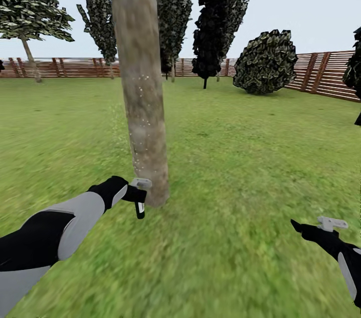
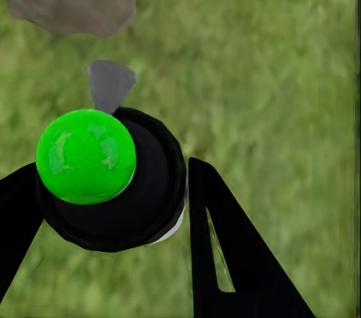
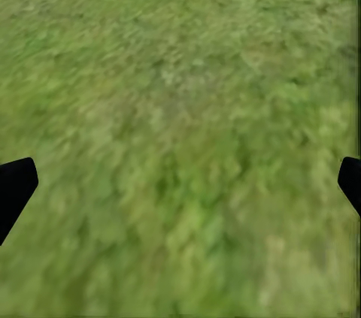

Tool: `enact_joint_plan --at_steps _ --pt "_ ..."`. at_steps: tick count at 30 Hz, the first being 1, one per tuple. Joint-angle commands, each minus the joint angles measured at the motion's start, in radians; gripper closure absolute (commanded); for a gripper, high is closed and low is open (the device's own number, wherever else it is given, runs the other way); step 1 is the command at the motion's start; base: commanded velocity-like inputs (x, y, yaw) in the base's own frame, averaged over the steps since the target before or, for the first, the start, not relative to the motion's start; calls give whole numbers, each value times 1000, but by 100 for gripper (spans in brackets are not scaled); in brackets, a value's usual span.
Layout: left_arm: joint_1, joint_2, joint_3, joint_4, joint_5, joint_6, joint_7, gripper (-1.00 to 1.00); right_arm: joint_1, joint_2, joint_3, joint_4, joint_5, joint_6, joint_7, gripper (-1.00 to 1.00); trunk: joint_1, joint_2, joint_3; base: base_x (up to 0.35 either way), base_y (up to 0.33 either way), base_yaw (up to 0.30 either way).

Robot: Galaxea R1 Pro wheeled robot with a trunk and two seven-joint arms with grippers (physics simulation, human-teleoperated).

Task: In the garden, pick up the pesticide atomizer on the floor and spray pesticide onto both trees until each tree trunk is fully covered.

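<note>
The left gripper [image 1: 131, 193] is clamped on the atomizer [image 1: 140, 203], bottle hanging upright, nozzle almost touching the trunk [image 1: 142, 87] at its lower left. The trunk runs vertically, speckled with spray mid-height. The right gripper [image 1: 312, 228] hangs spread and empty, well off at three o'clock.

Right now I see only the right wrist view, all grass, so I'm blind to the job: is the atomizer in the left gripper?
Observer: Yes, the left gripper is shut on the pesticide atomizer.
Operator: Is it near a trunk?
Observer: Its grey spray head sits right beside the base of the tree trunk.
Operator: Any spray showing?
Observer: Fine white specks dot the trunk's lower half.
Operator: And my right gripper?
Observer: The right gripper hangs open over the floor, away from the trunk.
</note>
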Motion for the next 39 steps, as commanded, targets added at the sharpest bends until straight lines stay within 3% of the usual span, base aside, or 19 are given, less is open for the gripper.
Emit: enact_joint_plan --at_steps 1,17,21,28,31,33,37,39 --pt "0 0 1 0 0 0 0 100 0 0 1 0 0 0 -1 -100 0 0 0 0 -322 113" --pt "0 -1 -1 0 0 2 0 100 0 0 0 0 0 0 -1 -100 0 0 -12 -46 -322 235" --pt "0 -12 0 1 3 1 0 100 -1 0 0 0 0 0 -1 -100 0 0 -14 -97 -321 238" --pt "-1 -17 3 -40 -1 12 7 100 0 0 -1 0 0 0 0 -100 0 0 -15 -11 -51 34" --pt "-1 -15 4 -129 -2 151 9 100 0 0 -1 1 0 0 2 -100 0 0 -15 0 -2 1" --pt "-2 -14 3 -246 -4 275 17 100 0 0 -1 1 0 0 2 -100 0 0 -15 0 0 0" --pt "-4 -16 2 -320 -7 346 47 100 0 0 -2 1 0 0 2 -100 0 0 -15 0 0 0" --pt "-4 -17 0 -329 -23 358 111 100 0 0 -2 1 0 0 3 -100 0 0 -15 0 0 0"
